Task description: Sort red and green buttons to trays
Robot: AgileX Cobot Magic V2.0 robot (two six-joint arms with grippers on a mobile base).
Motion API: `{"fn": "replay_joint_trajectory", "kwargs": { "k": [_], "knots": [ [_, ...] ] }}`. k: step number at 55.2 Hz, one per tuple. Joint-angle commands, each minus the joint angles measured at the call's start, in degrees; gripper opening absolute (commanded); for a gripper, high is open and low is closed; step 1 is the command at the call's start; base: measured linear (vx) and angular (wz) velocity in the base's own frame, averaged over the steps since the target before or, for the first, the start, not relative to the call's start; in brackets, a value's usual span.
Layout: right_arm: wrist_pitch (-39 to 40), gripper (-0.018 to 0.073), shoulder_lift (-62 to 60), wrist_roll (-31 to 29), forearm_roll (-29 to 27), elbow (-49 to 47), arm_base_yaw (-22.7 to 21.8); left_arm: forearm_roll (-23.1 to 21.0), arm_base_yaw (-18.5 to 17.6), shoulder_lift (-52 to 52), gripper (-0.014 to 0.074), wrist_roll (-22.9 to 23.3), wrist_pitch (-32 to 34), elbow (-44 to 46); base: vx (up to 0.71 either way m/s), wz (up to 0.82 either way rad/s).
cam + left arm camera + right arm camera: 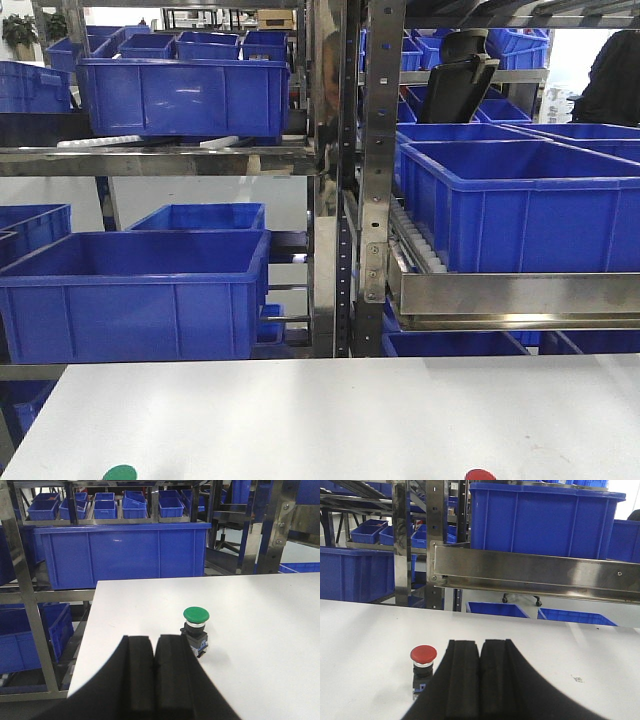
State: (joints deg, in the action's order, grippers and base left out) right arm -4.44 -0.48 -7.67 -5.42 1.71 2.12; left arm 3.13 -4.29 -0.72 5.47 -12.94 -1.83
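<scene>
The green button [196,630] stands upright on the white table [260,610], just right of and beyond my left gripper [154,641], which is shut and empty. Its green cap also peeks in at the bottom edge of the front view [119,473]. The red button [423,667] stands upright on the table just left of my right gripper [480,644], which is shut and empty. Its red cap shows at the bottom edge of the front view [480,475]. No trays are in view on the table.
Steel racks [340,200] with deep blue crates [135,290] stand beyond the table's far edge. A steel shelf rail [535,575] runs above the table's far side on the right. The table's left edge [85,630] drops off beside the left gripper.
</scene>
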Motion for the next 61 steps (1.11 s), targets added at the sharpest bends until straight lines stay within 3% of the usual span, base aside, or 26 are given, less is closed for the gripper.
{"fn": "replay_joint_trajectory", "kwargs": {
  "k": [1, 33, 41, 55, 61],
  "knots": [
    [5.11, -0.0013, -0.72, -0.37, 0.03, 0.35, 0.04, -0.49, -0.09, -0.77, -0.0003, 0.12, 4.93, -0.16, 0.0, 0.0],
    [5.11, -0.0013, -0.72, -0.37, 0.03, 0.35, 0.04, -0.37, -0.09, -0.77, -0.0003, 0.0, 5.56, -0.09, 0.0, 0.0],
    [7.38, -0.0013, -0.72, -0.37, -0.01, 0.35, 0.04, 1.55, -0.09, -0.77, -0.0003, -0.38, 9.79, -0.09, 0.0, 0.0],
    [8.76, -0.0013, -0.72, -0.21, -2.78, -5.5, 0.04, -0.59, -0.09, -0.77, -0.0003, 0.37, 31.58, 1.6, 0.0, 0.0],
    [8.76, -0.0013, 1.38, -0.47, -2.78, -14.62, 0.04, -3.13, -0.09, 0.28, -0.0003, -0.03, 29.19, 8.78, 0.0, 0.0]
  ]
}}
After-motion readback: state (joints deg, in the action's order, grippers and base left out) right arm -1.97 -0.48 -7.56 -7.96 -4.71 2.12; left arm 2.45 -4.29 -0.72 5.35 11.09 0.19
